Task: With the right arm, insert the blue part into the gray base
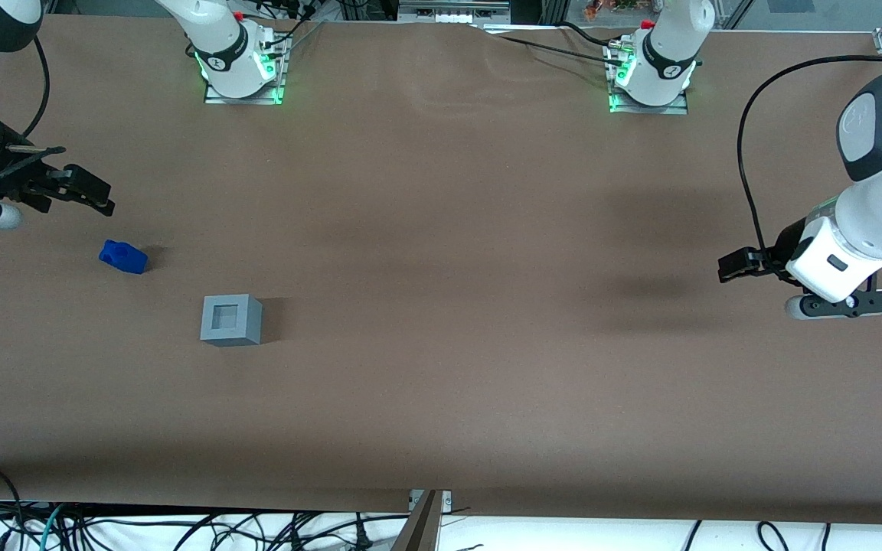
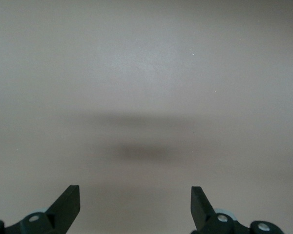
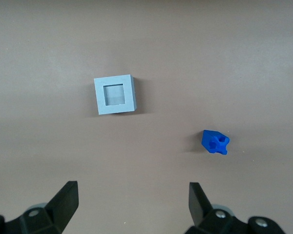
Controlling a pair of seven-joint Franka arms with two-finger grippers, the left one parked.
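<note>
The blue part [image 1: 123, 257] lies on the brown table toward the working arm's end; it also shows in the right wrist view [image 3: 215, 142]. The gray base [image 1: 231, 320] stands upright beside it, nearer the front camera, with its square recess facing up and empty; it also shows in the right wrist view [image 3: 115, 94]. My right gripper [image 1: 89, 188] hovers above the table, farther from the front camera than the blue part, apart from both pieces. In the right wrist view the gripper [image 3: 132, 197] is open and empty.
The brown table [image 1: 441, 306] spreads wide toward the parked arm's end. Two arm bases [image 1: 242, 61] [image 1: 651, 73] with green lights stand at the table's back edge. Cables hang below the front edge [image 1: 181, 528].
</note>
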